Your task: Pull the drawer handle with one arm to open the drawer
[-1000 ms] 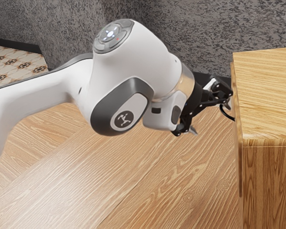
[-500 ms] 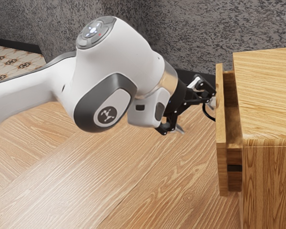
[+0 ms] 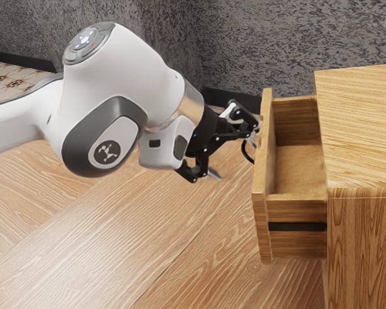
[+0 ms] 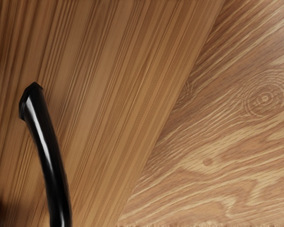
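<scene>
Pincer at the drawer front, open wide, with one finger hooked on the black drawer handle; the other finger is well clear of the loop, over the floor.

- Change over the last 1 s: drawer went from flush with the cabinet, to a slight gap, to well out now. Interior floor and side walls are exposed.
- Arm has drawn back toward the exterior view's left, and the drawer came with it, hooked by one finger.
- Wrist view: handle is a glossy black bar just under the hand, against the front panel's striped grain, with the floor beyond.
- Judgement: pull is working and the task is mostly done. What's left is a short straight pull, if full extension is wanted. Risk: an off-axis tug could slip the finger off the loop.
</scene>
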`<control>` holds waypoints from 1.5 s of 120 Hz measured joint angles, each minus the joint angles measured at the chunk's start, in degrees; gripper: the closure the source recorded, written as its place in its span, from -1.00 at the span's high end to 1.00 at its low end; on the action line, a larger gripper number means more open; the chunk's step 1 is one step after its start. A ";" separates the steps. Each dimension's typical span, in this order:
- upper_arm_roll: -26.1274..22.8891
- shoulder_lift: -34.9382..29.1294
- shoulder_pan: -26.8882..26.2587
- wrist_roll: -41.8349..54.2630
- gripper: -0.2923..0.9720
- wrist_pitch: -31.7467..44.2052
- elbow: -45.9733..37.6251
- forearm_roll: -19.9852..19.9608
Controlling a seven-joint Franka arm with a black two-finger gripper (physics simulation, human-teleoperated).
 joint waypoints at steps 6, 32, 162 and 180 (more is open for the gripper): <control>0.30 -0.58 0.01 -0.02 0.45 0.00 -0.59 0.02; 1.01 -3.09 0.05 -0.10 0.50 0.52 -3.26 0.06; -26.77 -20.36 24.31 -4.37 0.08 -13.29 7.69 4.05; -34.39 -16.82 27.79 -23.00 0.33 -35.48 17.74 3.12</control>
